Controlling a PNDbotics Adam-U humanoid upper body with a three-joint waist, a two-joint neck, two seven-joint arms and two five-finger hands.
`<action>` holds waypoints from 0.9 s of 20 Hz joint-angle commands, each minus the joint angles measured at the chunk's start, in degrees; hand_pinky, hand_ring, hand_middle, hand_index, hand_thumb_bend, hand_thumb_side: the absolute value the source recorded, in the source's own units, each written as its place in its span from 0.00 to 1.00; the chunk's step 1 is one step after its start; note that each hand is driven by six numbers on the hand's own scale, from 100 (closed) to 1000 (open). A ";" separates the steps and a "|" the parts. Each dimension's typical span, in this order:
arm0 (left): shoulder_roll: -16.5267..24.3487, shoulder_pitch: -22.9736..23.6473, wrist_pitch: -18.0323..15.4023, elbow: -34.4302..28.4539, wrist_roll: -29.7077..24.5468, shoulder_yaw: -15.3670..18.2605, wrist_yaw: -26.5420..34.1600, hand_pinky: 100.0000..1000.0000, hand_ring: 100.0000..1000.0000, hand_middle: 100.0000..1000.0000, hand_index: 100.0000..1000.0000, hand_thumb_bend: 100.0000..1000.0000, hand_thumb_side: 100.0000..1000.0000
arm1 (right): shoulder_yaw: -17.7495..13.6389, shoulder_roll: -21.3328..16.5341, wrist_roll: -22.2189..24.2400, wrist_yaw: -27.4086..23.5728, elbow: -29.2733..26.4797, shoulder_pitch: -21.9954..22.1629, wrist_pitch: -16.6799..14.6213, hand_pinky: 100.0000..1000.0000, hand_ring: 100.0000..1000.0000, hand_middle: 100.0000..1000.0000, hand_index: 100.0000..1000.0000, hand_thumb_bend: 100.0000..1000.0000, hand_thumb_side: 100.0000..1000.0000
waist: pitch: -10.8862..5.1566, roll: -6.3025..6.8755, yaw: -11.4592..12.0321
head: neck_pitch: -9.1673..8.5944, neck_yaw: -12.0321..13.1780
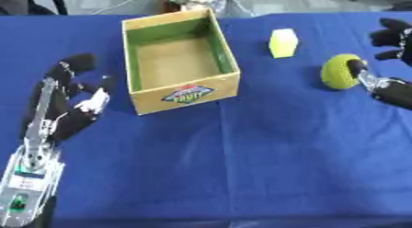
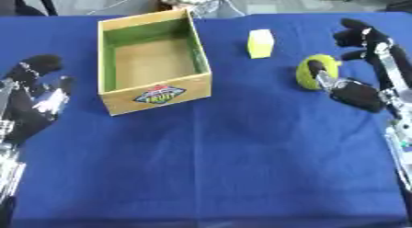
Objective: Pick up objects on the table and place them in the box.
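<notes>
Left eye view: wooden box (image 1: pixel 181 61) stands open-topped on the blue table (image 1: pixel 266 153), a fruit label on its near wall, nothing visible inside. Right of the box lies a pale yellow-green block (image 1: pixel 283 42); further right of the box, a green ball (image 1: pixel 340 71). The right hand (image 1: pixel 392 87) is above the ball: thumb in the air, not touching it, the other fingers spread above and not yet wrapped round it. The left hand (image 1: pixel 68 107) rests left of the box, fingers relaxed and pointing up, holding nothing.

Right eye view: the same ball (image 2: pixel 315 73) shows better here, on the table, well right of the box (image 2: pixel 153 61). The thumb of the right hand (image 2: pixel 354 91) hovers in front of the ball, clear of it; the fingers (image 2: pixel 358 35) stand open behind it, apart from the ball as far as I can tell.

Judgement: step in hand is the grasp on the ball. A round thing will likely roll away from the thumb, toward the box, if pushed from one side only. Advice: bring the fingers over the far side first, close thumb and fingers together, lift only once the ball is enclosed, then carry it left over the box's right wall, high enough to clear the rim and the block.
</notes>
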 commanded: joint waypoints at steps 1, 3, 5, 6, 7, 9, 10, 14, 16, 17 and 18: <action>0.89 -0.21 -0.09 -0.71 -0.30 -0.13 -0.10 0.47 0.79 0.73 0.78 0.29 0.24 | 1.36 -5.37 0.64 -1.22 3.40 -2.47 -0.04 0.69 0.78 0.73 0.93 0.31 0.30 | -0.91 -0.08 -0.06 | 0.29 -0.36; 0.91 -0.18 -0.10 -0.69 -0.38 -0.19 -0.09 0.47 0.79 0.73 0.78 0.29 0.24 | 2.40 -7.10 1.55 -1.15 6.09 -3.83 -0.34 0.70 0.78 0.74 0.93 0.31 0.30 | -0.92 -0.05 -0.05 | 0.29 -0.47; 0.93 -0.16 -0.10 -0.68 -0.43 -0.23 -0.09 0.47 0.79 0.73 0.78 0.29 0.24 | 3.37 -8.43 2.69 -0.93 8.63 -4.99 -0.69 0.70 0.78 0.74 0.93 0.31 0.31 | -0.92 -0.02 -0.01 | 0.29 -0.53; 0.94 -0.15 -0.10 -0.68 -0.44 -0.24 -0.08 0.47 0.79 0.73 0.78 0.29 0.24 | 3.85 -8.95 3.33 -0.88 10.00 -5.60 -0.84 0.70 0.79 0.74 0.93 0.31 0.31 | -0.93 -0.02 0.02 | 0.29 -0.57; 0.95 -0.14 -0.09 -0.67 -0.46 -0.25 -0.07 0.47 0.79 0.73 0.78 0.29 0.24 | 4.22 -9.33 3.91 -0.80 11.33 -6.20 -1.04 0.70 0.79 0.74 0.93 0.31 0.31 | -0.93 -0.02 0.03 | 0.29 -0.58; 0.94 -0.11 -0.10 -0.65 -0.53 -0.31 -0.05 0.48 0.79 0.73 0.78 0.29 0.24 | 4.69 -9.73 4.70 -0.49 13.63 -7.23 -1.48 0.70 0.79 0.74 0.94 0.31 0.31 | -0.95 -0.01 0.07 | 0.29 -0.61; 0.94 -0.10 -0.10 -0.63 -0.58 -0.35 -0.05 0.48 0.79 0.73 0.78 0.28 0.24 | 4.93 -9.86 5.12 -0.23 14.88 -7.81 -1.55 0.70 0.79 0.74 0.94 0.32 0.31 | -0.98 -0.01 0.10 | 0.29 -0.65; 0.91 -0.07 -0.12 -0.62 -0.65 -0.38 0.00 0.48 0.79 0.73 0.78 0.28 0.24 | 5.51 -9.84 6.57 0.93 19.95 -10.05 -2.23 0.71 0.79 0.74 0.94 0.32 0.31 | -1.06 0.03 0.23 | 0.29 -0.71; 0.89 -0.02 -0.12 -0.59 -0.70 -0.41 0.01 0.48 0.79 0.73 0.78 0.28 0.24 | 5.70 -9.65 7.42 1.55 22.28 -11.01 -2.68 0.71 0.79 0.75 0.94 0.31 0.31 | -1.09 0.05 0.28 | 0.29 -0.76; 0.89 -0.02 -0.13 -0.58 -0.71 -0.42 0.02 0.48 0.79 0.73 0.78 0.28 0.24 | 5.83 -9.50 7.93 1.92 23.51 -11.50 -2.85 0.71 0.79 0.75 0.94 0.31 0.31 | -1.12 0.04 0.30 | 0.29 -0.81; 0.88 -0.02 -0.13 -0.58 -0.73 -0.43 0.04 0.48 0.79 0.73 0.78 0.28 0.24 | 5.91 -9.31 8.42 2.35 24.74 -12.02 -3.06 0.71 0.79 0.75 0.94 0.31 0.31 | -1.15 0.04 0.31 | 0.29 -0.83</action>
